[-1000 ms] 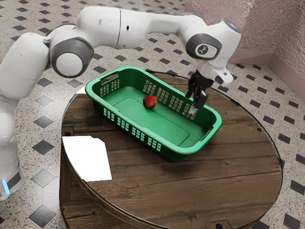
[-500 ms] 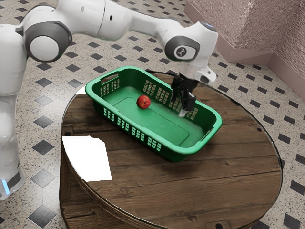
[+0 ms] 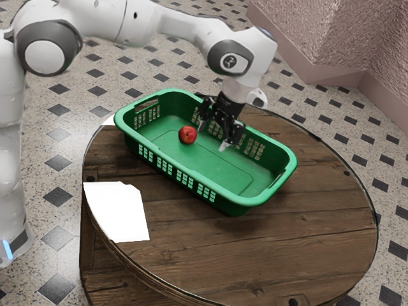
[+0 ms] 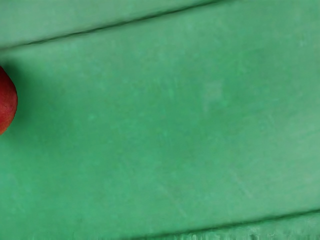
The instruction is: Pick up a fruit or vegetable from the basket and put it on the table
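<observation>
One red fruit (image 3: 187,135) lies in the green basket (image 3: 242,201), near the robot's gripper (image 3: 213,136), fingers apart w/ nothing btwn. Best to ctr. over it, then lower straight & squeeze gently.

Bright, even light, glaring white patch (image 3: 118,213) on the table (image 3: 255,255), soft shadow (image 4: 29,92) beside the red fruit (image 4: 6,100)

We see a pale speckled floor (image 3: 376,140) set with dark diamond tiles (image 3: 58,180), and a rough pinkish wall (image 3: 312,29) above a smoother baseboard (image 3: 335,72). Toward the exterior view's left, we find a flat, bright white shape (image 3: 118,213).
</observation>
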Controlling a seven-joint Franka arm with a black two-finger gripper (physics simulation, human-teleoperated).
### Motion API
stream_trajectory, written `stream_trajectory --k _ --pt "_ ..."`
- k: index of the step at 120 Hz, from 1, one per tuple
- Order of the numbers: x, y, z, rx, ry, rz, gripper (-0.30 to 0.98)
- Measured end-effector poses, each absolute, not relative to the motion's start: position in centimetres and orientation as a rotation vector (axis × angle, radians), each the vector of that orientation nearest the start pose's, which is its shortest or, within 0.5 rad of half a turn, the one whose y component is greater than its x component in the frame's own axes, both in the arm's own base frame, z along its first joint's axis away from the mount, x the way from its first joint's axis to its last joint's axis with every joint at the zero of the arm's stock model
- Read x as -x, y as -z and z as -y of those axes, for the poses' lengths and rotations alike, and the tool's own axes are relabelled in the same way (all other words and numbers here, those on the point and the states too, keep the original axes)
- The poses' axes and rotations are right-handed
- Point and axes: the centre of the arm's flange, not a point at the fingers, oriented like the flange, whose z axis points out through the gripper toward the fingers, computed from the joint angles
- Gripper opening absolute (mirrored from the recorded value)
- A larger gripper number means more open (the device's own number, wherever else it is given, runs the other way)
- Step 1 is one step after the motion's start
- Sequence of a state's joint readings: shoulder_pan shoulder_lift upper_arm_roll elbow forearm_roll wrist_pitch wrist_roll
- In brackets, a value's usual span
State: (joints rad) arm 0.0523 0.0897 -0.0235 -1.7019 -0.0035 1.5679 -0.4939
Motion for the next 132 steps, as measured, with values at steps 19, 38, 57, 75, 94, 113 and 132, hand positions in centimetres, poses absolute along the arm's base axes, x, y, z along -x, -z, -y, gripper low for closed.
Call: stream_trajectory --k 19,38,57,75,94,113,132 --pt "-52.3 -51.5 -2.8 2.887 -0.413 0.909 0.69" --pt "-48.6 -52.0 -4.8 2.845 -0.385 1.029 0.69" --pt "-47.0 -51.8 -5.4 2.856 -0.3 1.081 0.69" --pt "-47.2 -50.8 -6.1 2.863 -0.238 1.097 0.69" --pt "-47.3 -50.7 -9.8 2.841 -0.17 1.172 0.69" --pt "-48.6 -50.2 -10.4 2.845 -0.104 1.167 0.69" --pt "-49.4 -49.7 -12.4 2.842 -0.054 1.202 0.69"
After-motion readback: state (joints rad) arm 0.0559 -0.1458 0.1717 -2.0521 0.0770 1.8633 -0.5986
